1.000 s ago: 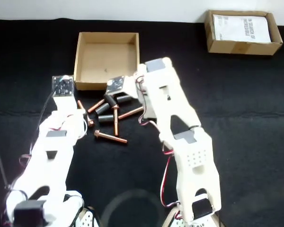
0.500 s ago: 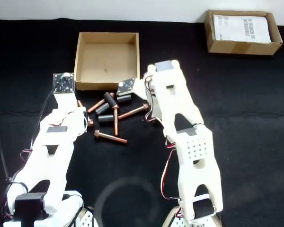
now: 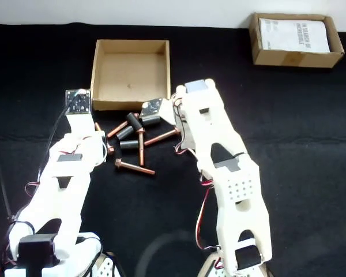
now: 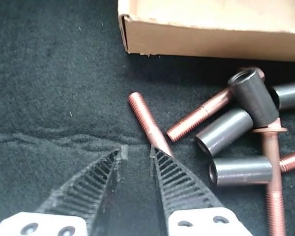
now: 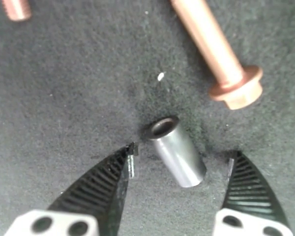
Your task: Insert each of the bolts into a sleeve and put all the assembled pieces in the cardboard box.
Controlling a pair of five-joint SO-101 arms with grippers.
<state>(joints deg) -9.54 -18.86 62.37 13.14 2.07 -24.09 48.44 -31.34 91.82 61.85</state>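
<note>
Black cloth bench (image 3: 311, 150), white wall (image 3: 161, 8) behind, cardboard box (image 3: 131, 42) edge just beside the bolts (image 3: 140, 149), my left hand (image 4: 136, 151) narrow by one bolt (image 4: 146, 123), my right hand (image 5: 183, 152) wide around a sleeve (image 5: 179, 157).

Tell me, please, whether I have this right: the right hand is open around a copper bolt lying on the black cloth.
Not quite: the right hand is open around a dark sleeve, not a copper bolt, lying on the black cloth. The right wrist view shows it; the nearest bolt lies outside its grasp.
</note>
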